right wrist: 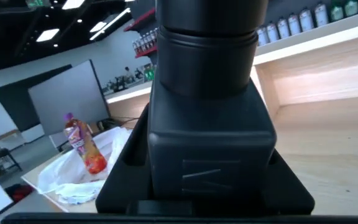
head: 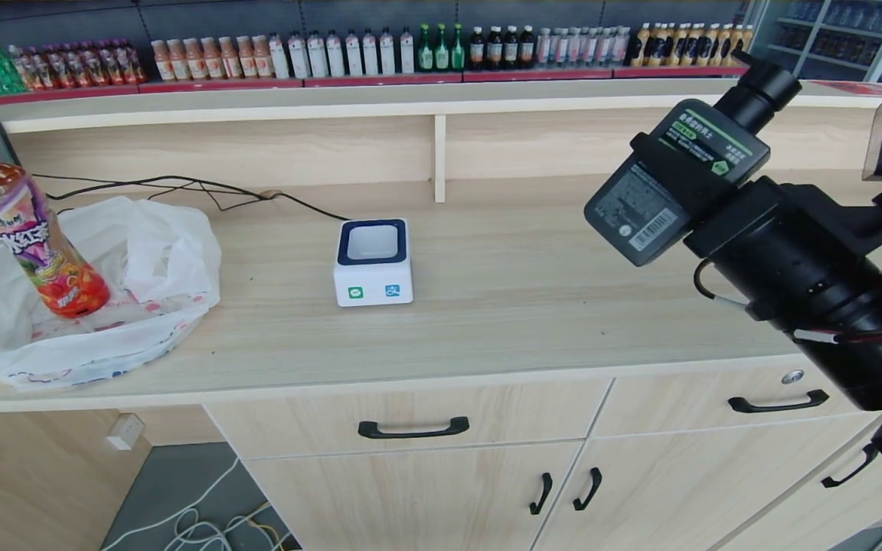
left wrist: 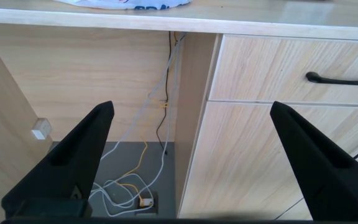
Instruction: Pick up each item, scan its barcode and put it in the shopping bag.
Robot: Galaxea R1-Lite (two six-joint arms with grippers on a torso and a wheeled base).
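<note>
A black bottle [head: 667,180] with a barcode label hangs tilted above the counter's right side, cap up and away, barcode facing the head camera. My right gripper [head: 739,222] is shut on it; in the right wrist view the black bottle [right wrist: 207,124] stands between the fingers. The white scanner box [head: 373,264] sits mid-counter, well left of and below the bottle. A white shopping bag [head: 150,252] lies at the left with an orange drink bottle [head: 27,229] standing in it, leaning slightly. My left gripper [left wrist: 191,109] is open and empty, below counter height in front of the cabinet.
The wooden counter [head: 548,306] has a raised back ledge and a divider [head: 439,157]. A black cable [head: 181,184] runs behind the bag toward the scanner. Drawers with black handles [head: 413,428] sit below. Loose cords [left wrist: 135,186] lie on the floor.
</note>
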